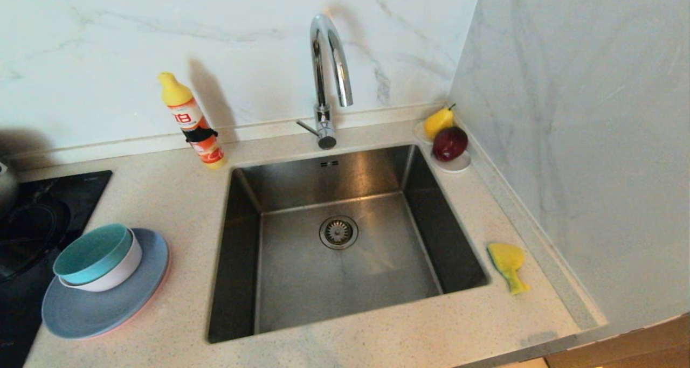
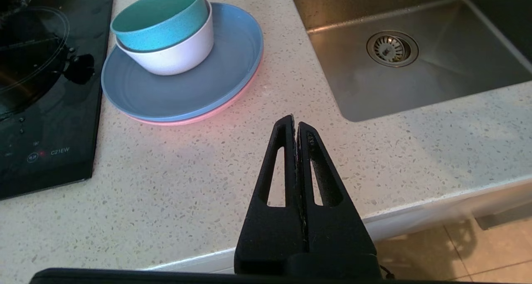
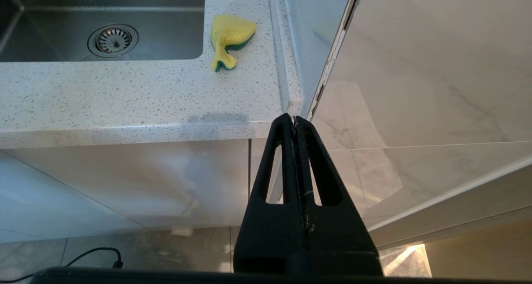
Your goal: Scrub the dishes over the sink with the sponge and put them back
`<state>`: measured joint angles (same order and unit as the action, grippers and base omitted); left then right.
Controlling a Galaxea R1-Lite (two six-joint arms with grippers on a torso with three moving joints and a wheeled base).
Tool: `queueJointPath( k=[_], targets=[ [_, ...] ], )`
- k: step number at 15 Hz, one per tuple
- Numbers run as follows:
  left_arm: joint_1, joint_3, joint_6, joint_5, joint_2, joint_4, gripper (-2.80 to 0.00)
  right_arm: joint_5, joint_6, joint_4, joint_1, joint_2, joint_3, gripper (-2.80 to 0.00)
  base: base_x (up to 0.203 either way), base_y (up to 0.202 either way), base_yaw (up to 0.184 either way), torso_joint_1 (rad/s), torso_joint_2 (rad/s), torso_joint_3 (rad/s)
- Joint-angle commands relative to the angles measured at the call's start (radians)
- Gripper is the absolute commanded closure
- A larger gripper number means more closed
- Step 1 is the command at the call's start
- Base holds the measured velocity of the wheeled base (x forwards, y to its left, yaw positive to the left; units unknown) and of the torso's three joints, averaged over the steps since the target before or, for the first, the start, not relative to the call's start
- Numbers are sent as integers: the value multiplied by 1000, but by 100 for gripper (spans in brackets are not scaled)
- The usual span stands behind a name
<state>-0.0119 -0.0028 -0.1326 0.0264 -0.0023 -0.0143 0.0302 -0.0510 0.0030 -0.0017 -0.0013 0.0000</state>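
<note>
Speckled countertop meets marble walls around the sink; both tools pressed together, empty.

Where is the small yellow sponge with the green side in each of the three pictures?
Head view: small yellow sponge with green side lies on the speckled counter, right of the steel sink.
Left wrist view: not in it.
Right wrist view: sponge on the counter beside the sink.
Shared landmark: round drain strainer.

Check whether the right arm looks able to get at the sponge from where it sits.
Probably yes. The sponge lies alone on the counter between the sink and the side wall, nothing on or against it. The right end effector is shut, off the counter's front edge, and would have to open first.
</note>
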Motion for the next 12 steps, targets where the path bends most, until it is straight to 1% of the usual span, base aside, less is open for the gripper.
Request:
queueJointPath(
  k=[1, 4, 7, 12],
  targets=[
    [0, 6, 8, 0, 2, 4, 0, 0, -1, -1, 2, 1, 0, 0, 0, 0, 0, 0, 0, 0],
    [0, 6, 14, 0, 2, 4, 0, 0, -10, -1, 0, 1, 0, 0, 0, 0, 0, 0, 0, 0],
    [0, 6, 16, 0, 3, 4, 0, -1, 11, 0, 0, 1, -2, 0, 0, 0, 0, 0, 0, 0],
    [0, 6, 14, 0, 4, 4, 0, -1, 13, 0, 0, 1, 0, 0, 0, 0, 0, 0, 0, 0]
  ],
)
